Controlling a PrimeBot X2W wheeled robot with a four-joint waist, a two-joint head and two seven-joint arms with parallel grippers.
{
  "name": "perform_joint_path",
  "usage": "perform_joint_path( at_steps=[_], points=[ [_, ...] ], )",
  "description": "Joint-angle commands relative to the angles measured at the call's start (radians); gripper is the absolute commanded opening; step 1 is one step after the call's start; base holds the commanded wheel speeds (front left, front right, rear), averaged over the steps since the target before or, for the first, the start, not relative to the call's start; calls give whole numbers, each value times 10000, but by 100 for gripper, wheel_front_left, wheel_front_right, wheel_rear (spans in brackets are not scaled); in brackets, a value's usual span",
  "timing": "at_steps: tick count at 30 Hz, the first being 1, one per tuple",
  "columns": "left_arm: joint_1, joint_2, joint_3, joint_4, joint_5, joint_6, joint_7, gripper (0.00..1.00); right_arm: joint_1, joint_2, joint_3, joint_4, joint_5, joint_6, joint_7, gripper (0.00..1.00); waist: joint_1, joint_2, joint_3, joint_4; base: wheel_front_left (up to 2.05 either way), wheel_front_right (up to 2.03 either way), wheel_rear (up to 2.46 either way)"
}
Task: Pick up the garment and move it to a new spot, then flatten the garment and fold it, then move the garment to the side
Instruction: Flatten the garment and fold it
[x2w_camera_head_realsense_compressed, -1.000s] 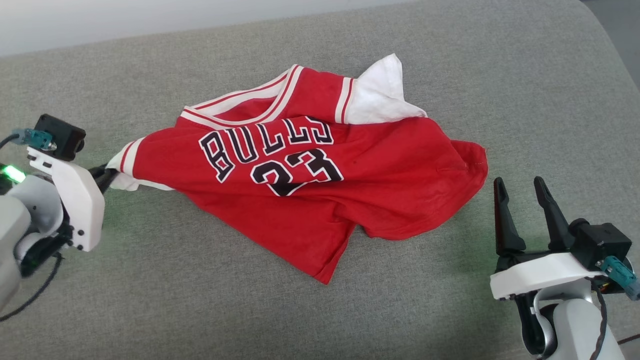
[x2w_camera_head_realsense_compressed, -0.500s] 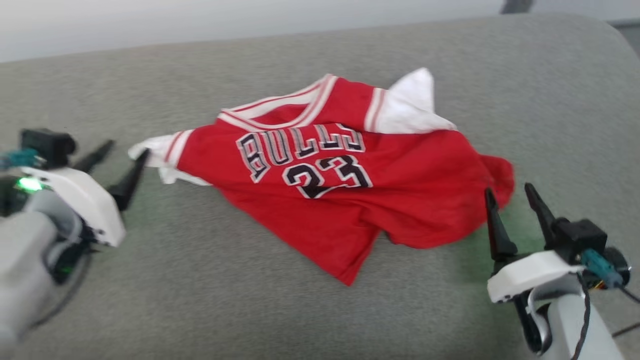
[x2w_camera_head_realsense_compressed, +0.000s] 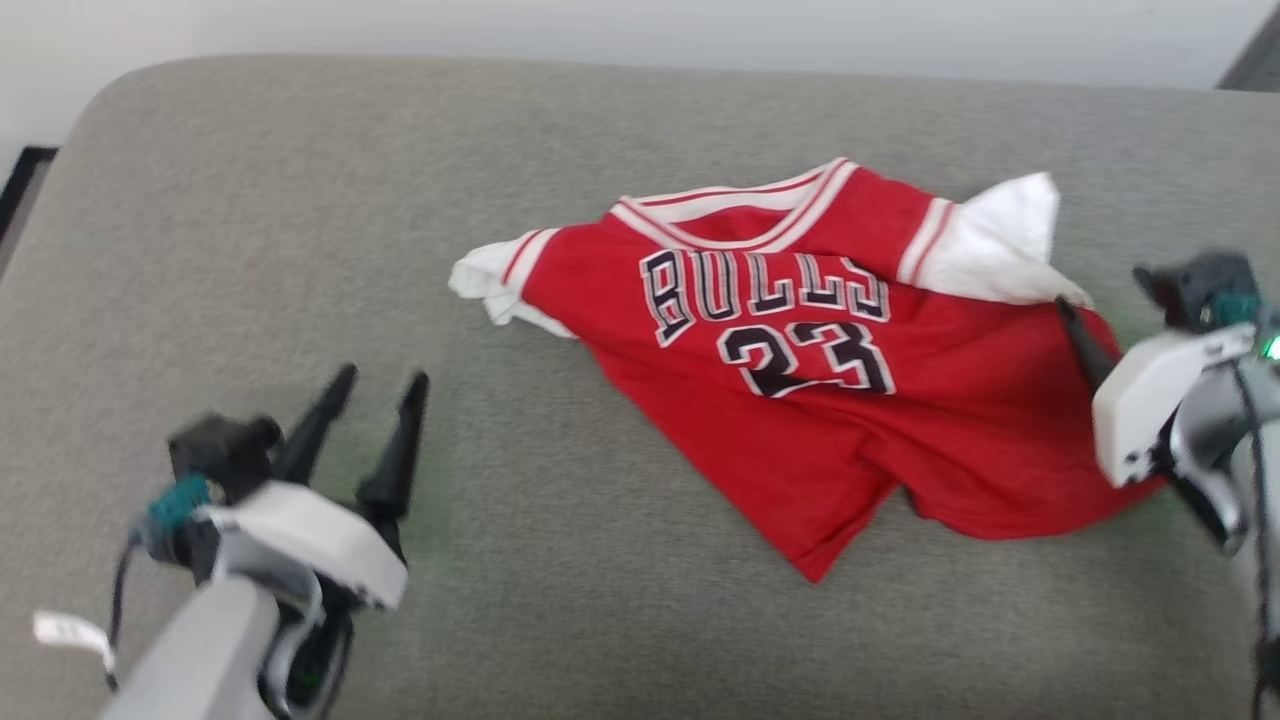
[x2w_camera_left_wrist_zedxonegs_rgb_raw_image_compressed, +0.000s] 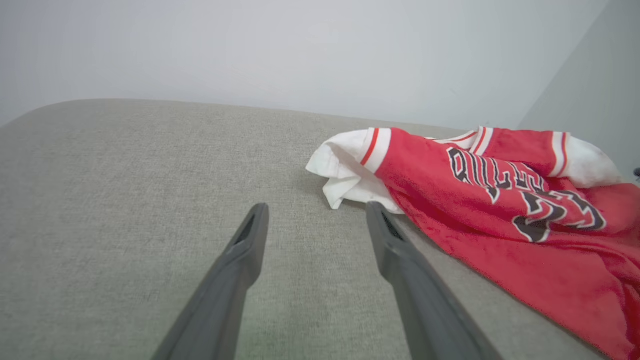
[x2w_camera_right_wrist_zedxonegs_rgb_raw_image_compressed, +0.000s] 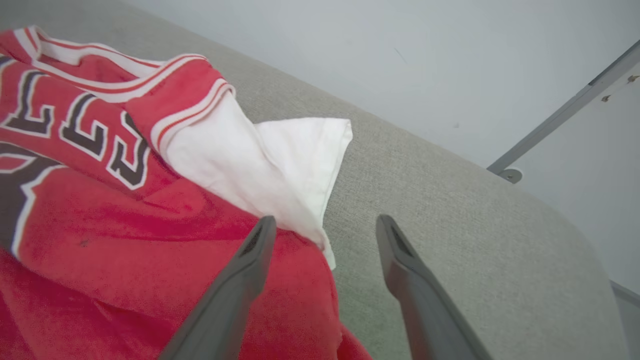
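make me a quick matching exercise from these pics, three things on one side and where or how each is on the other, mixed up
1 left gripper
2 right gripper
3 garment

a lies rumpled, lettering up
b open above bare grey surface
c open at the white sleeve edge

Pairs: 1-b, 2-c, 3-a

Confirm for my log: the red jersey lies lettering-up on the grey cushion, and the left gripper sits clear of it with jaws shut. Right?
Not quite. The left gripper has its jaws open, not shut; the left wrist view shows the gap. The red jersey does lie lettering-up on the grey cushion, and the gripper sits clear of it.
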Motion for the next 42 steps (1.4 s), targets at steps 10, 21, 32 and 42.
perform_joint_path(
  at_steps=[10, 21, 32, 42],
  points=[
    [1965, -1287, 2092, -1377, 1966, -747, -48, 100, -1254, -2054, 2697, -642, 2490, -13, 2819, 62, 0, 0, 623, 872, 0, 0, 0],
    [1844, -1671, 2581, -1407, 2433, -1017, -48, 100, -1810, -2076, 1364, 46, 3354, -15, 2033, 0, 0, 0, 965, 720, 0, 0, 0],
    [1571, -1578, 2198, -1668, 2273, -1040, -49, 100, -2829, -1780, -3418, 2804, 2163, -16, 2571, 0, 0, 0, 1472, 851, 0, 0, 0],
    [991, -1213, 1742, -1542, 2011, -1043, -50, 100, -2938, -661, -4641, 2904, 280, -17, 1844, 100, 0, 0, 1550, 850, 0, 0, 0]
  ],
)
